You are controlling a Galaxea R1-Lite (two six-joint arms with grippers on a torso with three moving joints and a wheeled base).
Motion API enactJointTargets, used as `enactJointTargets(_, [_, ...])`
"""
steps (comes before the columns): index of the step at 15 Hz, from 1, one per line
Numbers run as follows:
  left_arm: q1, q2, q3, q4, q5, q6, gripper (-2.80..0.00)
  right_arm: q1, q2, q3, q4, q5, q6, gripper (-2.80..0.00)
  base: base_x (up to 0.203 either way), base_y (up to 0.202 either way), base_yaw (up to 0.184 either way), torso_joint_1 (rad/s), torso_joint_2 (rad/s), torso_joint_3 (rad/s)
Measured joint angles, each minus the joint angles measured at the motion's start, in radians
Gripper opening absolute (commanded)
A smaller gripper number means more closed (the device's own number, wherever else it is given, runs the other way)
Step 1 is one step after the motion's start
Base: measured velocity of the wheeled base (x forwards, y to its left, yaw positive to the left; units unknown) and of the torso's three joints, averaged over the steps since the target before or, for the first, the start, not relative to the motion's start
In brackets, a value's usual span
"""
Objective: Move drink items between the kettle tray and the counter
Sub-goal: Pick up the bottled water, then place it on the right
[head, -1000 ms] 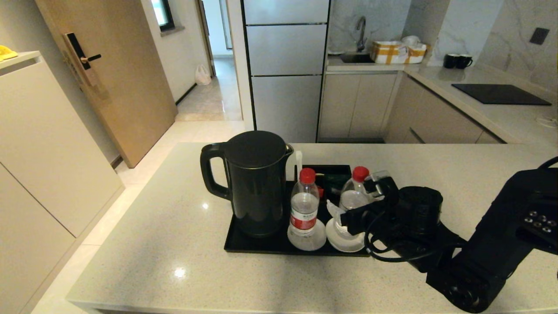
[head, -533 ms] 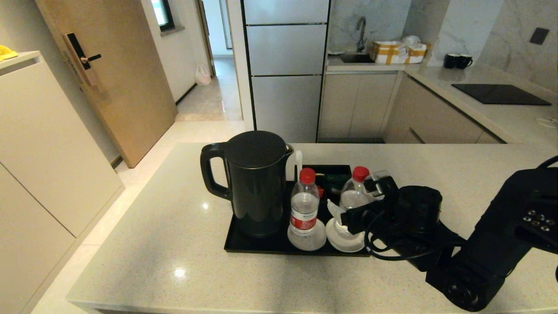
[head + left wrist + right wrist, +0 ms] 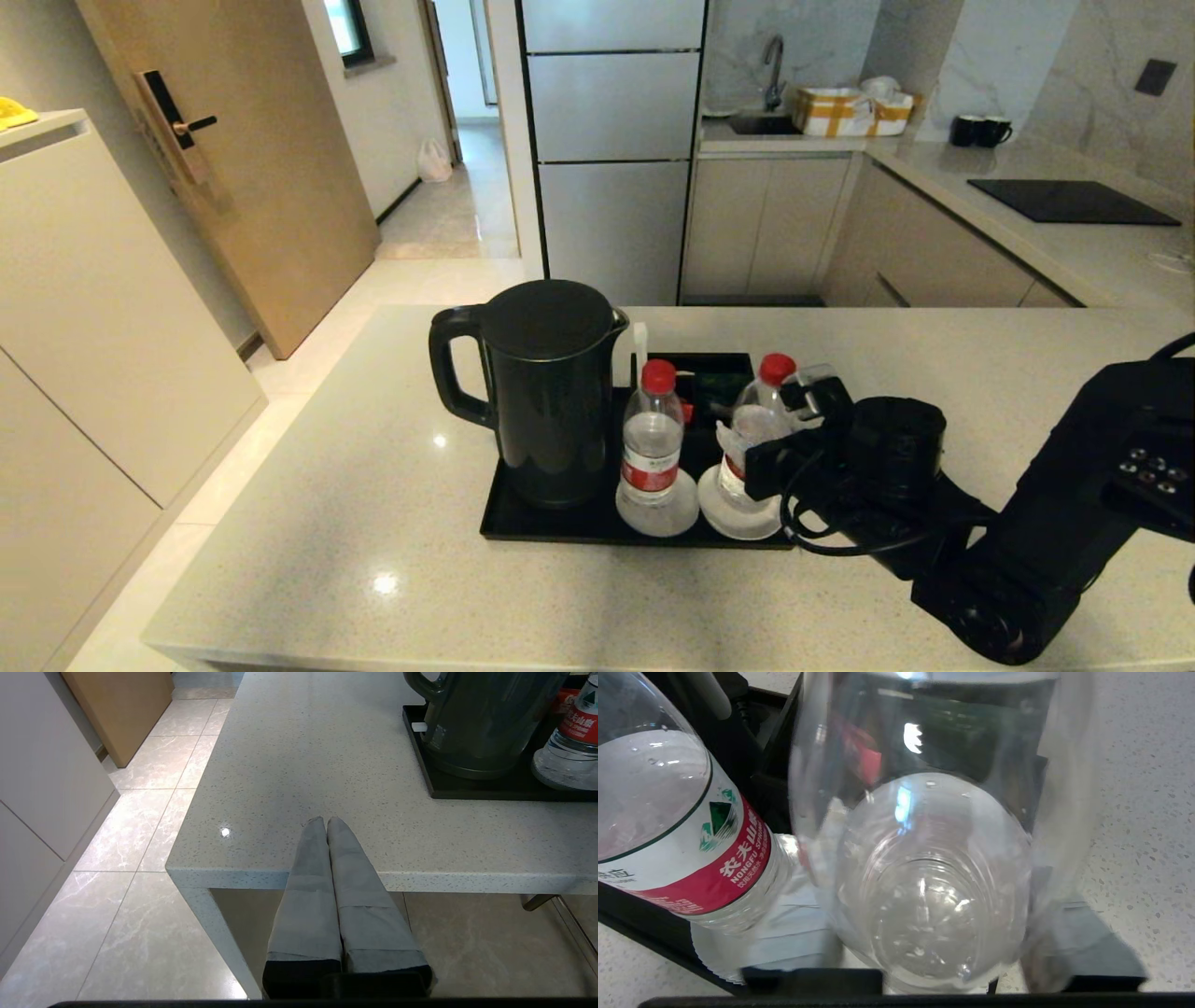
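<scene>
Two clear water bottles with red caps are at the black kettle tray [image 3: 560,527] on the grey speckled counter [image 3: 373,523]. The left bottle [image 3: 651,439] [image 3: 677,826] stands upright on its white coaster [image 3: 656,521]. My right gripper [image 3: 780,425] is closing on the right bottle [image 3: 756,411] [image 3: 934,882], which leans slightly and still sits on its coaster [image 3: 738,523]. My left gripper [image 3: 325,820] is shut and empty over the counter's front left edge [image 3: 327,765], away from the tray [image 3: 467,794]; it does not show in the head view.
A tall black kettle [image 3: 546,392] [image 3: 481,714] fills the tray's left half, close beside the left bottle. A black compartment box [image 3: 714,378] with sachets sits at the tray's back. Bare counter stretches right of the tray [image 3: 980,364] and along the front.
The right bottle has tilted a little on its coaster as my right gripper closes on it, so its red label now shows. The left bottle and kettle have not moved.
</scene>
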Motion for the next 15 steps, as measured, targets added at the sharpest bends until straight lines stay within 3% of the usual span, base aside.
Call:
enactJointTargets(5, [0.0,0.0,0.0,0.0,0.0,0.0,-2.8,-0.012,-0.026,-0.005,0.017,0.0,0.0,-2.8,0.0,0.0,0.0,0.0,0.0,0.0])
enactJointTargets(8, [0.0,0.0,0.0,0.0,0.0,0.0,-2.8,-0.05,-0.093,-0.036,0.103,-0.009,0.0,-2.8,0.0,0.0,0.0,0.0,0.0,0.0])
enactJointTargets(15, [0.001,0.0,0.0,-0.001,0.0,0.0,-2.8,-0.378,-0.096,-0.31,0.333,-0.038,0.001,-2.8,0.0,0.0,0.0,0.0,0.0,0.0])
